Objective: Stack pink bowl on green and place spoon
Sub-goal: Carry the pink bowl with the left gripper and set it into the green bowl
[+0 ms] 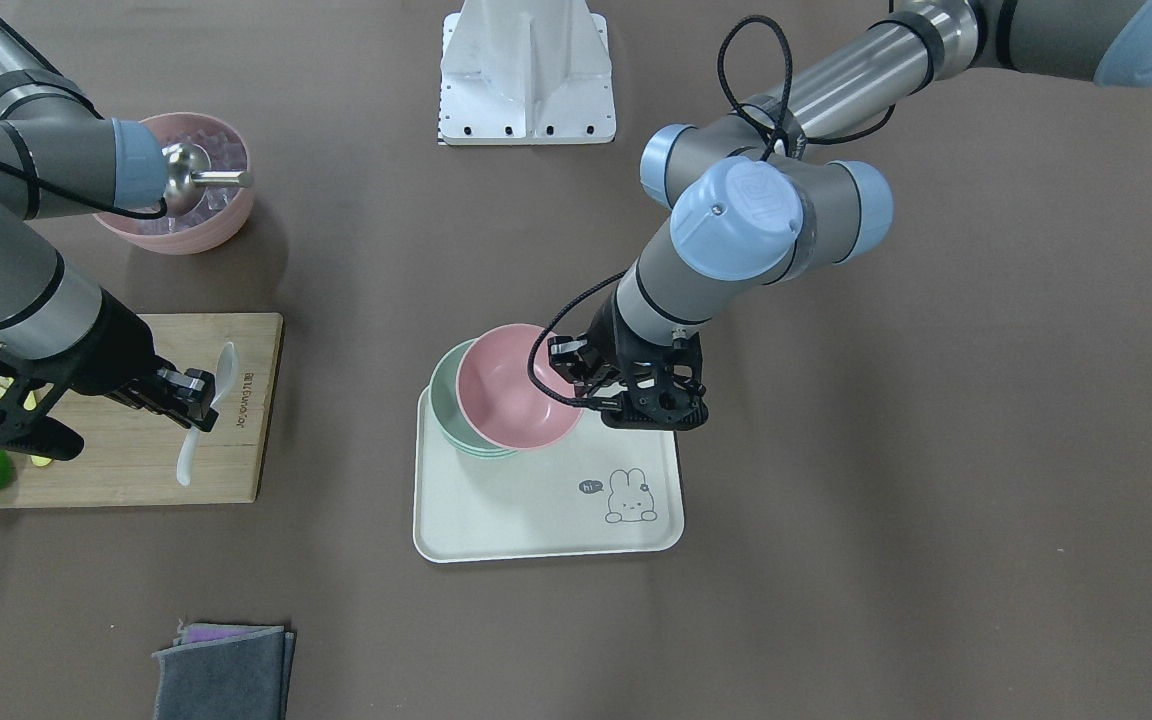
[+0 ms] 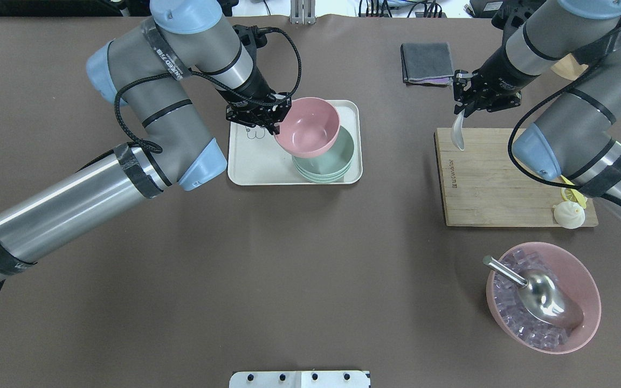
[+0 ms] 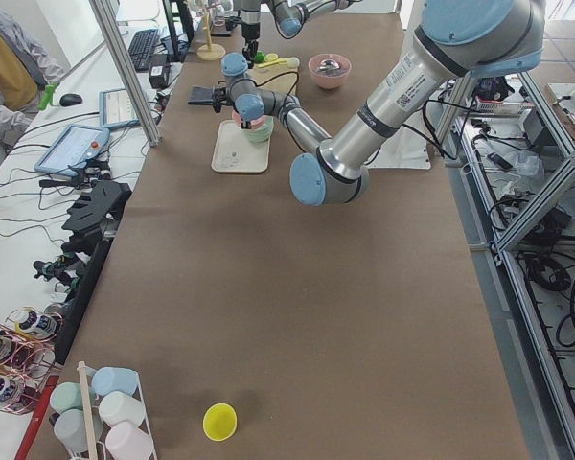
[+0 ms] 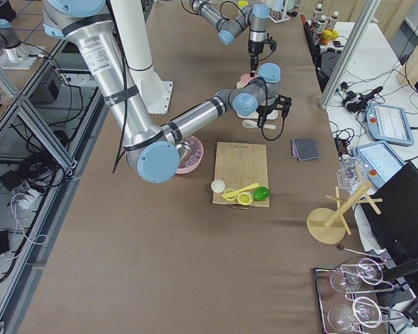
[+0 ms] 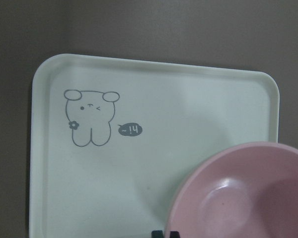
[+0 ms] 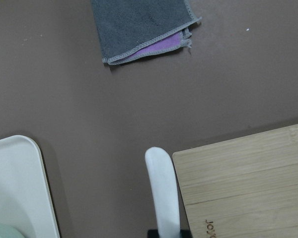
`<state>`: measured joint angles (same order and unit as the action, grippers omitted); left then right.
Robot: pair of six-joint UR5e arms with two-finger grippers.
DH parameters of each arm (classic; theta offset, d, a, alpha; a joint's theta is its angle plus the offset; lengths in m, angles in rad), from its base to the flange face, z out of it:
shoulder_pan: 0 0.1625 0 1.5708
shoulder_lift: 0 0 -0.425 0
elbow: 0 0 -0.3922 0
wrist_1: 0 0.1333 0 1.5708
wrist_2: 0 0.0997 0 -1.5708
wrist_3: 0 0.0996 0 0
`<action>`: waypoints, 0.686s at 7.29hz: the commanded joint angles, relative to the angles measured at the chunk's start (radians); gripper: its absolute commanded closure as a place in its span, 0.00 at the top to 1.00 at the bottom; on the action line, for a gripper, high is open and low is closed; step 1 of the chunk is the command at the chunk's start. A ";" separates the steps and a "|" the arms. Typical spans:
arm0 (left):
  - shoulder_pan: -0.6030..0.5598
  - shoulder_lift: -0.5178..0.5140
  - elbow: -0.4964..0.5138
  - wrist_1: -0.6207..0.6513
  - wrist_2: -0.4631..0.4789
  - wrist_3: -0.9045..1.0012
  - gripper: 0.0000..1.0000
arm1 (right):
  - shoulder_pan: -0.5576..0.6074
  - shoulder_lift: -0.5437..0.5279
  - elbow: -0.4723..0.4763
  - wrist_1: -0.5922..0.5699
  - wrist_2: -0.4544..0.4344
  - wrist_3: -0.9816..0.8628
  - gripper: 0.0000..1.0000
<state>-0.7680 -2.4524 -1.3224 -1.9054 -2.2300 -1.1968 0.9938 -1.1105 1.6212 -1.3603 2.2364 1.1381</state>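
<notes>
The pink bowl [image 2: 310,126] is held at its rim by the left gripper [image 2: 274,121], whose jaws are clenched on the rim edge nearest the arm. The bowl is tilted, open side up, and overlaps the far-left part of the green [image 2: 337,159] in the overhead view. It is offset, not centred, and the views do not confirm whether the two bowls touch. The green sits upright in the right-hand half of a cream tray [image 2: 256,161]. The bare part of the tray carries a rabbit drawing.

The spoon [image 2: 457,137] is grasped by the right gripper [image 2: 464,108], jaws clenched on its handle. The scoop lies over the far-left corner of a wooden cutting board [image 2: 494,183], and the handle end projects past the board edge above the table [image 2: 310,269]. Whether the scoop touches the board cannot be determined. The spoon is well apart from both bowls.

A white bun [image 2: 568,214] rests at the near-right corner of the board. Nearer the robot stands a larger pink bowl [image 2: 585,275] filled with clear cubes, with a steel scoop [image 2: 542,296] lying in it. A folded grey cloth [image 2: 426,62] lies on the table beyond the board.
</notes>
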 commanded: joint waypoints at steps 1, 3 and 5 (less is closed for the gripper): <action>0.006 -0.031 0.002 -0.003 0.000 -0.018 0.00 | -0.003 0.001 0.000 0.001 -0.001 0.003 0.00; 0.007 -0.033 0.037 -0.044 0.004 -0.014 0.00 | -0.006 -0.002 -0.003 0.004 -0.001 0.003 0.00; 0.053 -0.031 0.054 -0.086 0.065 -0.020 0.56 | -0.009 0.001 -0.003 0.004 -0.001 0.011 0.00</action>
<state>-0.7434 -2.4839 -1.2786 -1.9697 -2.1995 -1.2125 0.9869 -1.1111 1.6194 -1.3563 2.2352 1.1443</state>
